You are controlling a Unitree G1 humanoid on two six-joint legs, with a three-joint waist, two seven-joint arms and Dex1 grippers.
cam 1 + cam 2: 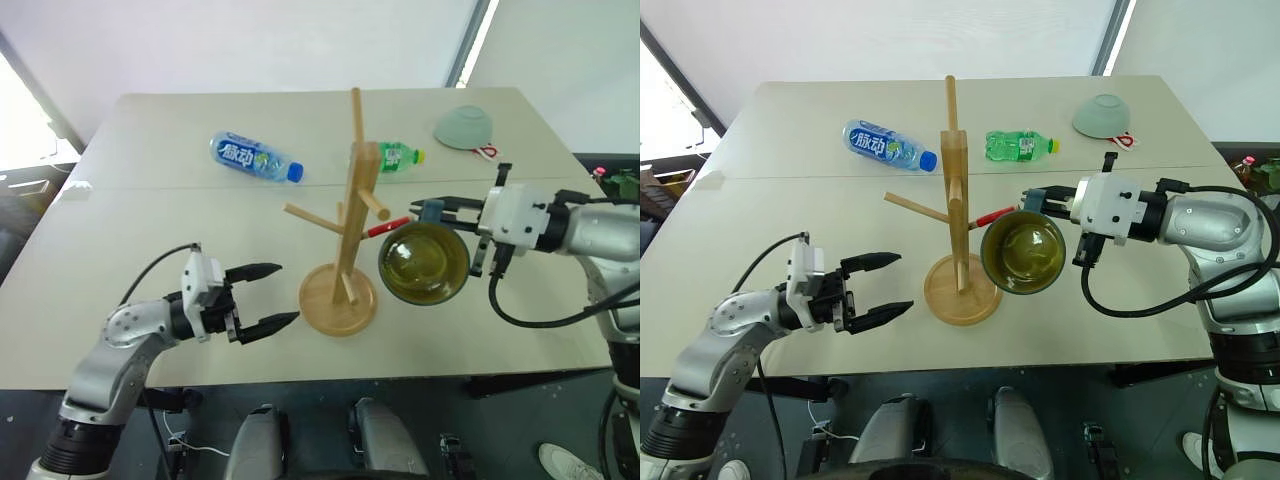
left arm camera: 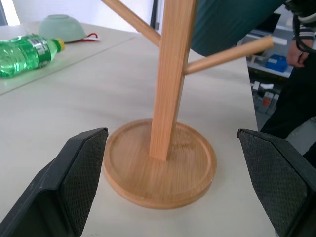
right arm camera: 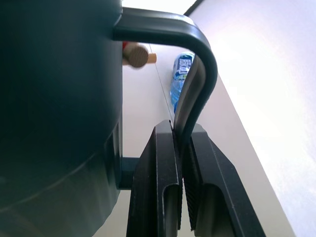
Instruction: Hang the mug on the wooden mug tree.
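Jaws of my right gripper [image 3: 178,163] are clamped tight on the loop handle of the mug [image 1: 424,262], which I hold off the desk [image 1: 180,230] with its mouth tipped toward my head camera, so the yellowish-green inside shows as a round disc. From the head views the mug hangs just at 3 o'clock of the wooden mug tree [image 1: 345,240], close beside the post, with one short peg pointing toward the mug's upper rim; I cannot tell whether peg and mug touch. In the right wrist view the handle runs up between my two fingers and a peg tip shows just past the mug's wall. Jaws of my left gripper [image 1: 268,296] stand wide apart, holding nothing, level over the desk at 9 o'clock of the tree's round base and pointing at it; the left wrist view shows the base and post between the two pads [image 2: 84,173]. On the desk beyond the tree lie a blue-labelled bottle [image 1: 254,158] at about 11 o'clock, a green bottle [image 1: 398,156] at about 1 o'clock, and a pale green bowl [image 1: 464,127] turned upside down near the far right corner.
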